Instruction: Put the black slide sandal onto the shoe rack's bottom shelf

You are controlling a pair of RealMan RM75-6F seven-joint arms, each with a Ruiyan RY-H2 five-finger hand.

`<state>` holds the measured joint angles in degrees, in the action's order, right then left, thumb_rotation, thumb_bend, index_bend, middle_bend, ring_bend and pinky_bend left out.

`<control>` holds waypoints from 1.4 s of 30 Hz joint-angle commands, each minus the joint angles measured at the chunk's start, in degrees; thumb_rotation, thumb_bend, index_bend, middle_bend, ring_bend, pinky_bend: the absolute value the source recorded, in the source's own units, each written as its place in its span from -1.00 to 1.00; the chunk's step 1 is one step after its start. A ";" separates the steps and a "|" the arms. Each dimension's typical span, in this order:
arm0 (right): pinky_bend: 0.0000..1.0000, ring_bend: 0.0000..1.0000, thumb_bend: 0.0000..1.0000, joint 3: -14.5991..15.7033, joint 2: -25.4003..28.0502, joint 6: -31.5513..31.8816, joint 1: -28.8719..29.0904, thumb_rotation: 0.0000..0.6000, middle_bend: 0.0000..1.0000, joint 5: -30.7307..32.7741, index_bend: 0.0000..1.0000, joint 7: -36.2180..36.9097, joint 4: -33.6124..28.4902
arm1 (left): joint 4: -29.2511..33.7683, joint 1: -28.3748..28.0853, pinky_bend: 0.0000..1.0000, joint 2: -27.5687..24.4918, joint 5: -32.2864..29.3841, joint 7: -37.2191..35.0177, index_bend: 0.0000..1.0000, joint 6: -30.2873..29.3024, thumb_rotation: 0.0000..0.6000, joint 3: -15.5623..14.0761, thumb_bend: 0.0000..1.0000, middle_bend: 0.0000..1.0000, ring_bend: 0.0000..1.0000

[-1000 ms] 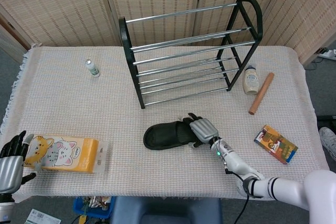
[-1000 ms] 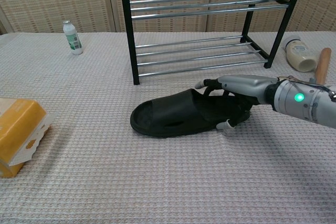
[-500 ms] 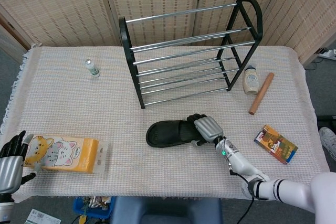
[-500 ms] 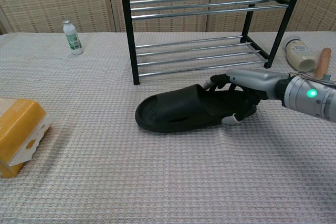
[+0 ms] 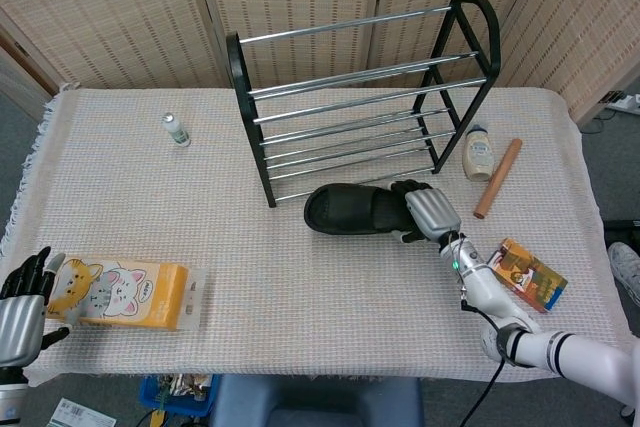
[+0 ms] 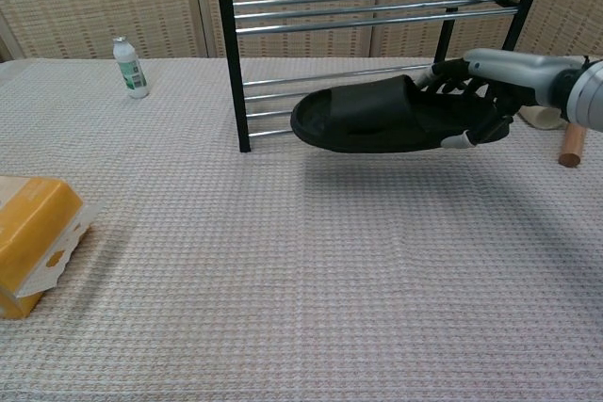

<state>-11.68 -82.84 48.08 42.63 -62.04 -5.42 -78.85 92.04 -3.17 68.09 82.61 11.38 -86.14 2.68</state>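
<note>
While the shoe rack [image 5: 365, 97] is standing on the cloth-covered table [image 5: 120, 207], the right hand [image 5: 428, 211] is grasping the heel end of the black slide sandal [image 5: 358, 209] and holding it in the air just in front of the rack's bottom shelf [image 6: 349, 101], toe pointing toward the robot's left. At the table's near left corner, the left hand [image 5: 20, 307] is hanging with fingers apart and holding nothing, just beside a yellow cat-print box [image 5: 125, 294].
</note>
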 commanded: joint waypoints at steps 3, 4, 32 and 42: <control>-0.27 -0.62 -0.23 -2.90 -4.12 -1.99 3.48 1.00 -0.35 6.26 -0.52 -3.99 5.68 | -0.25 0.02 -0.70 0.08 -0.18 -0.23 -0.80 0.16 1.00 -0.02 -0.35 -1.00 -1.00; -0.27 -0.62 -0.23 -3.33 -4.88 -2.28 4.07 1.00 -0.35 7.18 -0.52 -4.44 6.67 | -0.28 0.05 -0.70 0.07 -0.23 -0.27 -0.80 0.13 1.00 -0.01 -0.35 -1.00 -1.00; -0.27 -0.61 -0.23 -13.19 -23.95 -7.91 19.27 1.00 -0.40 26.74 -0.52 -14.92 36.09 | 0.46 1.34 -0.70 -1.10 -1.34 0.09 -0.80 -0.52 1.00 -0.32 -0.35 -1.00 -1.00; -0.31 -0.76 -0.35 -15.64 -28.09 -9.28 21.16 1.00 -0.60 27.74 -0.70 -13.54 42.99 | 0.68 1.67 -0.70 -1.01 -1.80 0.25 -0.80 -0.52 1.00 -0.37 -0.35 -1.00 -1.00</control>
<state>-27.01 -110.42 39.39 63.56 -34.44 -19.22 -36.47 92.73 -1.51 67.08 80.83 11.62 -86.67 2.32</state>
